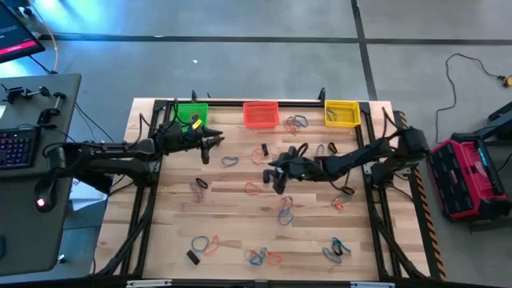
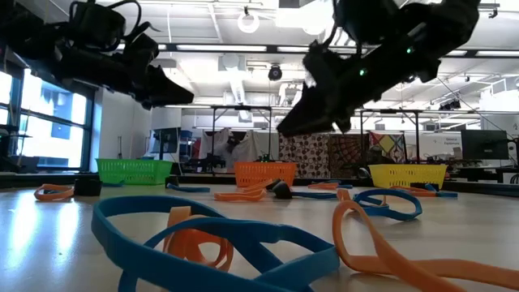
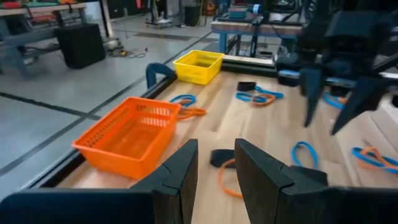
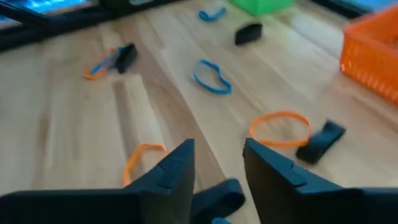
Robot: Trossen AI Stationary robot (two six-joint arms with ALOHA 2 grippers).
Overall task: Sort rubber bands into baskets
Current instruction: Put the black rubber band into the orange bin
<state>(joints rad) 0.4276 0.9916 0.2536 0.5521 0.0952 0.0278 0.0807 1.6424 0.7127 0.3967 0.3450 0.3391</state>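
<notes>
Three baskets stand along the table's far edge: green [image 1: 192, 114], red-orange [image 1: 260, 114] and yellow [image 1: 342, 113]. Orange, blue and black rubber bands [image 1: 254, 189] lie loose over the wooden table. My left gripper [image 1: 214, 144] hovers open just in front of the green basket, nothing between its fingers [image 3: 186, 163]. My right gripper [image 1: 274, 174] hangs open above the table's middle, its fingertips [image 2: 288, 128] well clear of the wood. A black band [image 4: 217, 196] shows just below its gap. An orange ring [image 4: 280, 127] and another black band [image 4: 320, 140] lie ahead of it.
More bands lie near the table's front edge [image 2: 203, 235] and beside the yellow basket [image 1: 296, 122]. Black clamps and rails run along the table's sides [image 1: 376, 216]. A desk with a keyboard [image 1: 16, 148] stands off the left, a red case [image 1: 468, 176] off the right.
</notes>
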